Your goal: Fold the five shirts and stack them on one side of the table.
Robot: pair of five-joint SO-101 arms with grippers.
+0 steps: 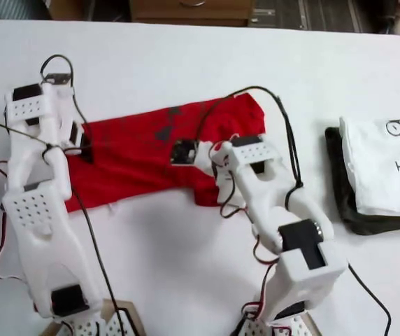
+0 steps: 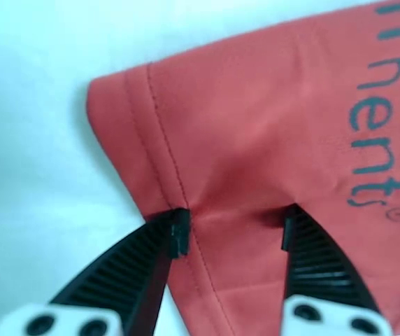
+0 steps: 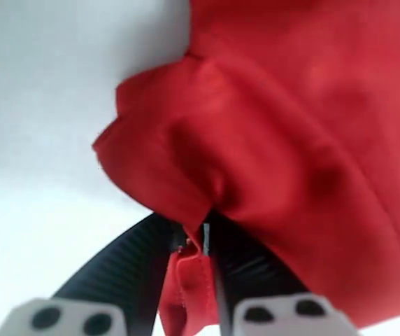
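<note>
Red shirt point(image 1: 144, 150) in the middle of the desk point(image 1: 186, 63) — left tool point(image 2: 231, 231) spread wide astride its hem, right tool point(image 3: 203, 241) pinched tight on a bunched fold. Folded stack point(image 1: 378, 171) at the right edge.

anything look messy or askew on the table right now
Yes: the red shirt lies slanted, and its cloth is bunched into a crumpled lump where the right hand pinches it, not a flat fold.
</note>
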